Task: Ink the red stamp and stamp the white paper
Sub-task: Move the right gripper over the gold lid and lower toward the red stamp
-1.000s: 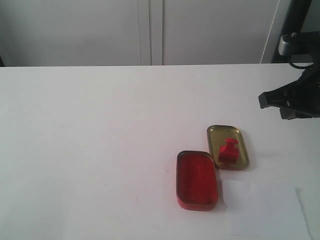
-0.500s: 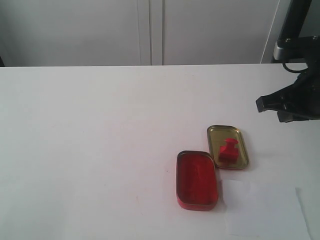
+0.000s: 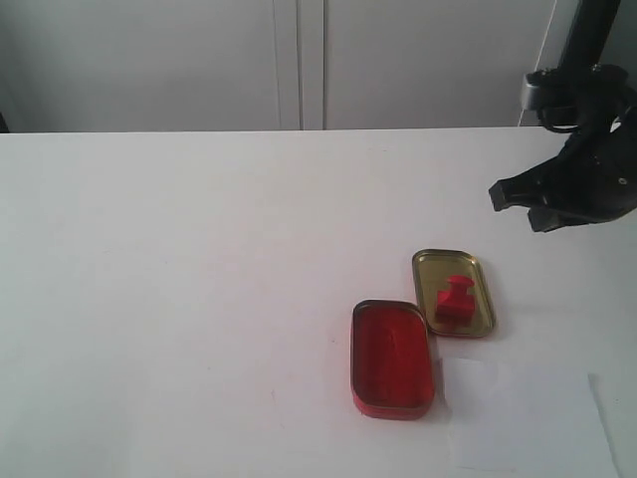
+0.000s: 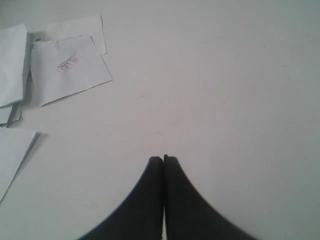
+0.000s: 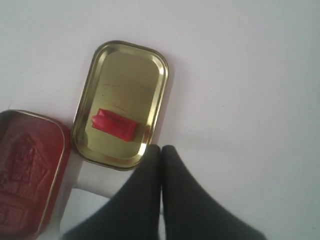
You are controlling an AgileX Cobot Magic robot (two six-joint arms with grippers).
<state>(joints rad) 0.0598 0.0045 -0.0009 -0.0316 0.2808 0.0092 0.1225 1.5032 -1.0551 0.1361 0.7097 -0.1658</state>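
1. Right gripper (image 5: pixel 161 148): fingers pressed together with only a thin seam between them, holding nothing. It hangs above the table off to the right of the gold tin (image 5: pixel 131 44), beyond its far end.
2. Left gripper (image 4: pixel 163 159): fingers also pressed tight and empty, over bare table. It does not show in the exterior view at all.
3. And there's the move! Over the last second the right gripper (image 3: pixel 513 204) has slid in from the right edge toward the tins, and more of its arm is now in frame. Nothing else has shifted.
4. I read this as the approach to the pick-up. No inking or stamping has begun, and those fingers will have to part before they can take the handle.
5. The red stamp (image 3: pixel 454 301) sits inside the gold tin (image 3: pixel 448 252), untouched. From the right wrist the red stamp (image 5: pixel 115 124) reads only as a red block, so I cannot tell whether it is upright or tipped.
6. The red ink-pad tin (image 3: pixel 391 358) lies open just beside the gold tin.
7. The white paper (image 3: pixel 528 418) lies near both tins, faint against the table and cut off by the bottom edge. No imprint is visible on it.
8. The left wrist view shows loose sheets (image 4: pixel 70 70), one bearing a small red mark too small to read.
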